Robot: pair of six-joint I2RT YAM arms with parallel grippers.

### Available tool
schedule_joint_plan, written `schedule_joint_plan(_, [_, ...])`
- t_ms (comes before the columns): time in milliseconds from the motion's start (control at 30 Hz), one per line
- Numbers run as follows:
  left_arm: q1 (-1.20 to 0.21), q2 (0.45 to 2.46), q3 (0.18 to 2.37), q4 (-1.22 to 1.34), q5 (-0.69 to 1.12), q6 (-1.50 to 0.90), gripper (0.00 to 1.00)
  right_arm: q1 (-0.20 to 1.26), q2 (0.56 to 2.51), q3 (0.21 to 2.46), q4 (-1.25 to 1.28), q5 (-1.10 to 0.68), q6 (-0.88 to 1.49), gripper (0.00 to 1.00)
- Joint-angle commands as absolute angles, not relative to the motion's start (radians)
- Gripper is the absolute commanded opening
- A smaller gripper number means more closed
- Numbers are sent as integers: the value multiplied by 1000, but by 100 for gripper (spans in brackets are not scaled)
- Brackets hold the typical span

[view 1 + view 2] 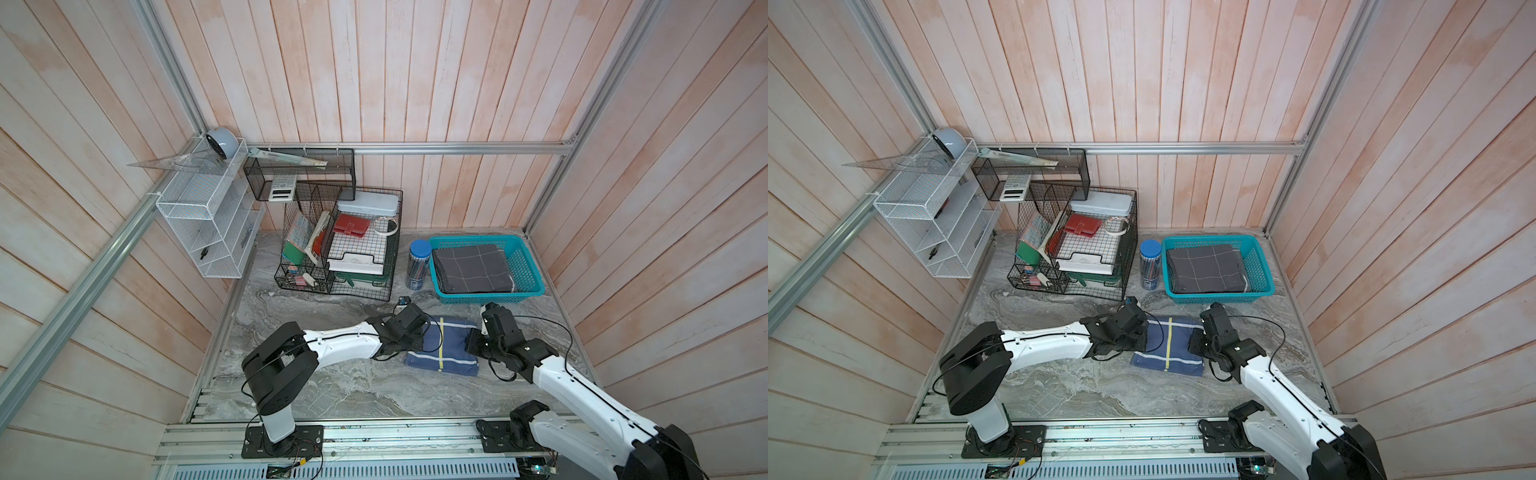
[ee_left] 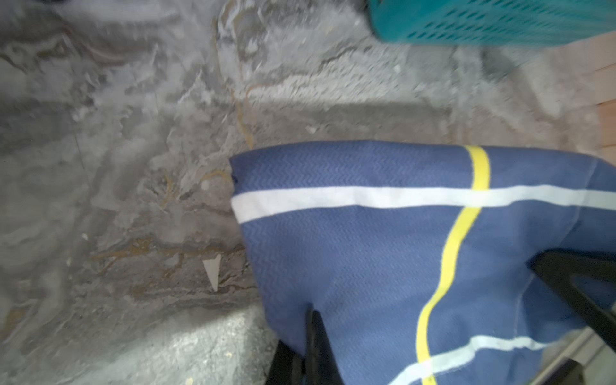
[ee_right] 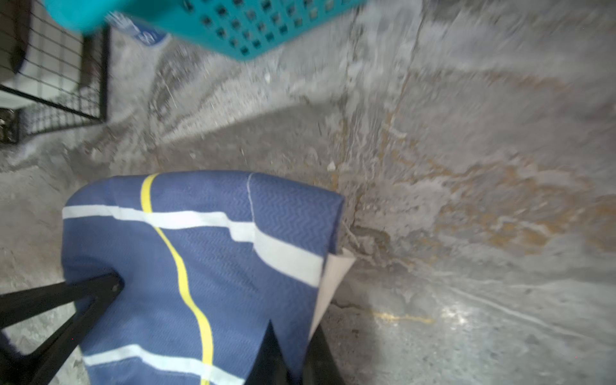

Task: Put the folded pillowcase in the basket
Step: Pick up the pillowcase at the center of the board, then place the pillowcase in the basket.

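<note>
Looking down steeply from overhead in both top views, sharing whole tabletop [image 1: 332,386]. Sitting close at wrists, both catching pillowcase [image 2: 366,266] and basket [image 3: 233,23].

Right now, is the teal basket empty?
No, a folded dark grey cloth with thin white lines lies inside the basket.

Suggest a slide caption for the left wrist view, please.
Left gripper shut on the folded blue pillowcase, teal basket nearby.

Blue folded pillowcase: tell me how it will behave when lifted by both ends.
Likely floppy: the pillowcase sags around the pinching fingers. Its folds may slide apart: a white inner layer pokes out at one corner. Probably light, being thin cloth.
</note>
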State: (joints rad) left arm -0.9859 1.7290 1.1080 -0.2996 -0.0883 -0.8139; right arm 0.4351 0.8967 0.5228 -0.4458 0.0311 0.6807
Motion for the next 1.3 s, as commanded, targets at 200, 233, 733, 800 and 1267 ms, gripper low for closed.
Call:
schedule_joint_plan(200, [-1037,1647,1339,-360,-252,-770,0,318,812,697,-500,231,558,0])
schedule_joint_plan(233, [-1038,1658,1372,-363,-269,-758,0,283,840,721,-483,212,553,0])
schedule_joint_plan(733, [-960,2155,2194,-590,-325,-675,0,-44,1352,1020,-101,-22,592,0])
schedule_joint_plan(800, [-945,2219,2265,-590,-316,-682,0,-75,1432,1075,-108,-73,618,0])
schedule_joint_plan(1267, [-863,2593,2637,-564,-258,-780,0,-124,1847,1361,-120,-182,596,0])
